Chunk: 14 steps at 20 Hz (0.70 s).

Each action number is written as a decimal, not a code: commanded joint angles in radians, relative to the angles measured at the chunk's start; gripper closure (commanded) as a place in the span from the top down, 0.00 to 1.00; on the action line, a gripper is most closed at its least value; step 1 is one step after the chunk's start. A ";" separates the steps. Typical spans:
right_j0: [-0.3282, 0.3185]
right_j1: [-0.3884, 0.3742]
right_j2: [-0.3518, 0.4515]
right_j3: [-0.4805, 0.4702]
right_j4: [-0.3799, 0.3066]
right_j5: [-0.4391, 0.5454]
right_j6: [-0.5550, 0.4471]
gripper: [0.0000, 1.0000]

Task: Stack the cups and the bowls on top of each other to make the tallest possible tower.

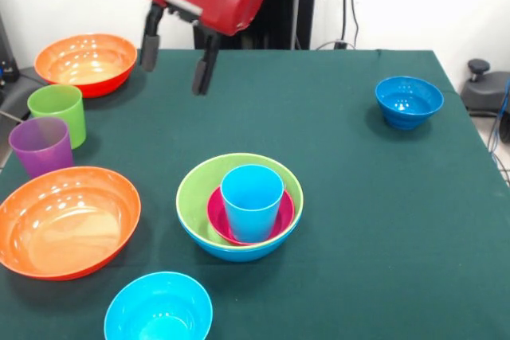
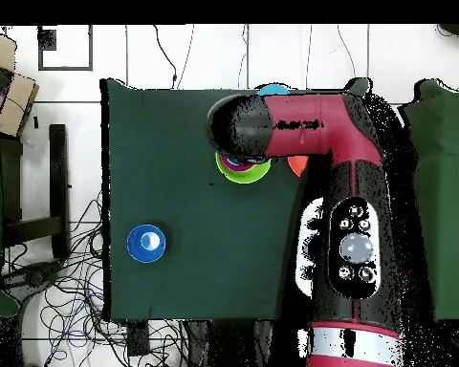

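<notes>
- Nearest the front camera sits the cyan bowl [image 1: 158,308], loose at the table's near edge, not yet stacked.
- Just behind it, mid-table, stands the tower [image 1: 239,206]: a blue bowl [image 1: 239,251] at the bottom, a green bowl [image 1: 195,189] nested in it, a magenta bowl [image 1: 217,216] inside that, and a light blue cup [image 1: 252,201] upright on top. Overhead, the arm [image 2: 353,205] covers most of the tower [image 2: 243,168].
- So four pieces look placed; by my count six remain.
- Left of the tower in the front view lies one orange bowl [image 1: 65,220], well apart from it.
- Behind that stand the purple cup [image 1: 41,146] and the green cup [image 1: 58,113], side by side, possibly touching.
- At the far left corner is the second orange bowl [image 1: 86,63].
- Off to the far right sits the dark blue bowl [image 1: 409,101] [image 2: 146,243], alone.
- Gripper [image 1: 177,56] hangs high above the tower, fingers spread apart and empty.
- Judging by shape, the wide orange bowls will add little height on the cup; the cups and small bowls seem the likelier next pieces.
</notes>
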 commanded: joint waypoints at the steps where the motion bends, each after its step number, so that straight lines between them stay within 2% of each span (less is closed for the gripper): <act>1: 0.083 0.022 -0.031 0.107 -0.023 -0.052 0.165 1.00; 8: 0.121 0.018 -0.043 0.168 0.041 -0.070 0.160 1.00; 11: 0.168 0.003 -0.068 0.202 0.041 -0.055 0.176 1.00; 14: 0.210 -0.018 -0.082 0.270 0.061 -0.085 0.195 1.00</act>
